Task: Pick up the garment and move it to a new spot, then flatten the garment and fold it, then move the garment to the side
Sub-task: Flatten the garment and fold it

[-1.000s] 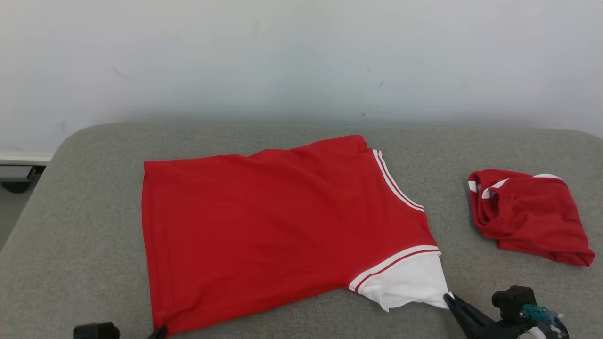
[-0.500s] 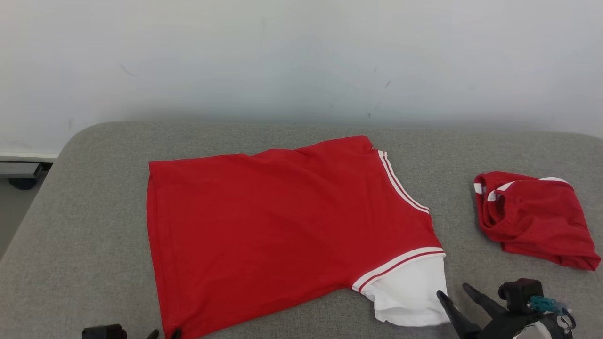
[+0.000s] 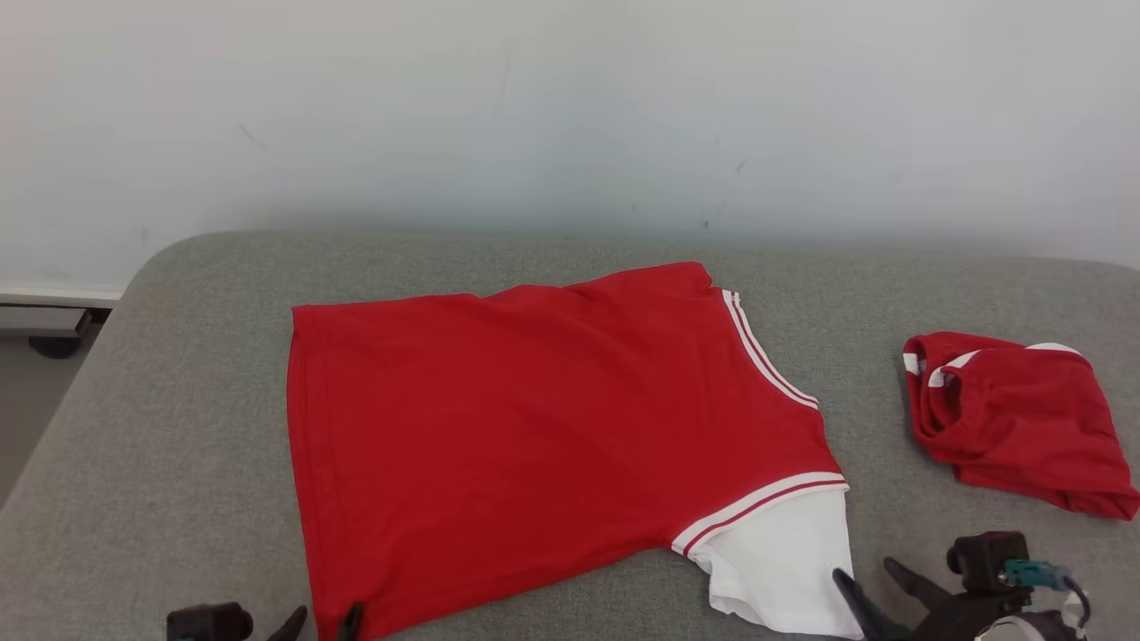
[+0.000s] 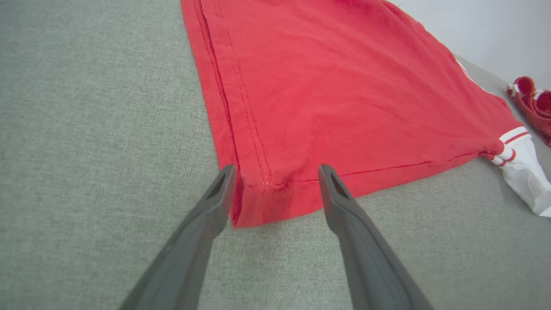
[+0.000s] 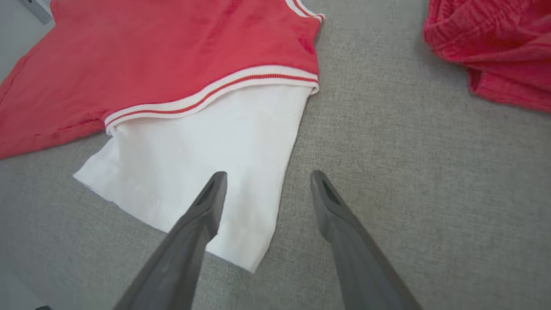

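Between the spread fingers of the left pincer [image 4: 276,172] lies the hem corner of the red shirt [image 3: 534,427]. That pincer is wide open and grips nothing: one finger sits at the shirt's side edge, the other over the bottom hem, and contact with the cloth can't be told. Shirt is spread flat on the grey worktop [image 3: 178,401], running ahead of the left pincer and across toward the right one. Right pincer [image 5: 267,175] is also wide open and empty. One finger is over the white sleeve [image 5: 206,142] and the other over bare worktop just beside the sleeve's edge. Sleeve sticks out from under a red-and-white striped band, just ahead of the right pincer. Second red garment [image 3: 1015,418], crumpled with white trim, lies ahead of the right pincer and to its outer side, apart from the shirt. Pale wall beyond the worktop's far edge.
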`<state>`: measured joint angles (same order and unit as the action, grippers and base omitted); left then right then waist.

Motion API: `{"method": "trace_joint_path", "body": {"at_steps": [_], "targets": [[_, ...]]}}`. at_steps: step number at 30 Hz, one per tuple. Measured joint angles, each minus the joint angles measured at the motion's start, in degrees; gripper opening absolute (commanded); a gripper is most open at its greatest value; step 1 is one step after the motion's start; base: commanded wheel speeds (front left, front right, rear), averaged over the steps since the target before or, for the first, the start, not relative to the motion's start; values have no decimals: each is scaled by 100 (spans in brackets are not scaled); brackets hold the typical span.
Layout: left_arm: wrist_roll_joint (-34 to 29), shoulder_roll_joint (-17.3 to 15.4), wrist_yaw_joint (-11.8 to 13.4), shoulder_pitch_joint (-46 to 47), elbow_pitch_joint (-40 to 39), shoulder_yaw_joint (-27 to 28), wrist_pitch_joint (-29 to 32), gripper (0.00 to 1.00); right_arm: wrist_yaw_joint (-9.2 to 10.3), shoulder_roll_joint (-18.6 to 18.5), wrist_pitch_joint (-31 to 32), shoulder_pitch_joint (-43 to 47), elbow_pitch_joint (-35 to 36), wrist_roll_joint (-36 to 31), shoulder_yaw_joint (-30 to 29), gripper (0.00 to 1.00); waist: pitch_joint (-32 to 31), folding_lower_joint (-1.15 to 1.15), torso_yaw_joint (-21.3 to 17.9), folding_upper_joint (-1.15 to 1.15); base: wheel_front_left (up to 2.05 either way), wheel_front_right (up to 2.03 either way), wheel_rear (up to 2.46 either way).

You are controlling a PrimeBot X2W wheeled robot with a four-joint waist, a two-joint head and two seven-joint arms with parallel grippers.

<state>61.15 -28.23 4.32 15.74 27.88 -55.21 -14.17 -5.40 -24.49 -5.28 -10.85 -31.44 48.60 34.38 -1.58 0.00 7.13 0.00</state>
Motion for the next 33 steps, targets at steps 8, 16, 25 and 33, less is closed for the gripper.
{"method": "trace_joint_path", "body": {"at_steps": [8,16,25,33], "targets": [[-64,65,30,1,193,-204,213,100,227,41,559,-16,-41,-49,185,100,3,0,37,0,0,0,0],[-182,135,47,181,364,-310,433,100,397,35,1014,-38,3,-79,285,100,47,0,65,0,0,0,0],[-220,192,21,292,590,-356,616,100,515,26,1441,-191,115,-79,367,100,163,0,28,0,0,0,0],[-244,350,-33,595,798,-405,712,0,542,-9,1953,-266,176,33,420,0,218,0,29,0,0,0,0]]}}
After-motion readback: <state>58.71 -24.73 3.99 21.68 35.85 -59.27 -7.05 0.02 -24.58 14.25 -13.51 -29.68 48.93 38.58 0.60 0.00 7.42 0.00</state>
